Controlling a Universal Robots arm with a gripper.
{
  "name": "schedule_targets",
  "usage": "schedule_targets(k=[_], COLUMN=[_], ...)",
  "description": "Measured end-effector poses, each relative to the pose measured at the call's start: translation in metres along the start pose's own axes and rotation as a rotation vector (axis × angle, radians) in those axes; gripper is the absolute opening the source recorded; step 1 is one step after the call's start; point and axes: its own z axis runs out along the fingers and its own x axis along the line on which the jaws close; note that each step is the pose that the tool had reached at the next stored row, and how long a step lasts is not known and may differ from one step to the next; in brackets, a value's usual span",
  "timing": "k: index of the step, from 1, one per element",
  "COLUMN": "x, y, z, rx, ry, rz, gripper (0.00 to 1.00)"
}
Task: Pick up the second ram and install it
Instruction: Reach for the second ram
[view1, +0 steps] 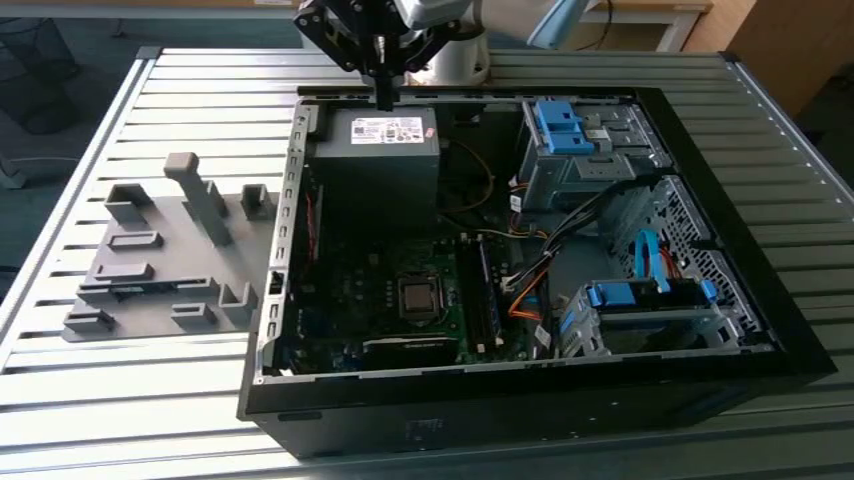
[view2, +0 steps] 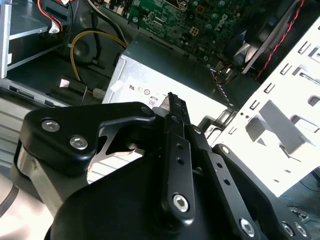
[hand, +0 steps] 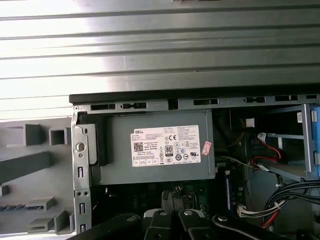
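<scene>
Exterior view, near to far: the black steel tower case (view1: 534, 400) lay open on the ribbed metal counter (view1: 134, 420). At frame left, a moulded grey plastic fixture (view1: 187, 275) carried the second ram (view1: 127, 291), a thin dark strip lying flat. Behind that sat the boxy grey power supply (view1: 380, 140). At top centre, the black gripper (view1: 384, 100) hung over its far edge, jaws pressed together and empty.

A slatted table (view1: 127, 405) bears the computer case (view1: 534, 412) and grey fixture (view1: 180, 262).

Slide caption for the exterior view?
Gripper poised above the power supply of an open PC case on a slatted table, grey fixture beside it.
</scene>
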Motion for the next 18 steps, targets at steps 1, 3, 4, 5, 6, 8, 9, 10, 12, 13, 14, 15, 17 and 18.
schedule_targets(k=[1,3,4,5,6,8,9,10,12,13,14,15,17,18], x=[0.0004,0.0011,0.0012,0.0015,0.0017,0.002,0.0022,0.0025,0.0031,0.0032,0.0035,0.0036,0.0057,0.0059], y=[0.0,-0.0001,-0.0001,-0.0001,-0.0001,-0.0001,-0.0002,-0.0002,-0.0002,-0.0002,-0.0003,-0.0003,-0.0005,-0.0005], z=[0.0,-0.0001,-0.0001,-0.0001,-0.0001,-0.0001,-0.0001,-0.0001,-0.0001,-0.0001,-0.0001,-0.0001,0.0003,0.0003], rx=[0.0,0.0001,0.0001,0.0,0.0001,0.0,0.0001,0.0001,0.0,0.0001,0.0,0.0,0.0001,0.0001], ry=[0.0,0.0001,0.0001,0.0001,0.0001,0.0001,0.0001,0.0001,0.0001,0.0001,0.0001,0.0001,0.0001,0.0001], rz=[0.0,0.0,0.0,0.0,0.0,0.0,0.0,0.0,0.0,0.0,0.0,0.0,0.0,0.0], gripper=[0.11,0.11,0.11,0.11,0.11,0.11,0.11,0.11,0.11,0.11,0.11,0.11,0.11,0.11])
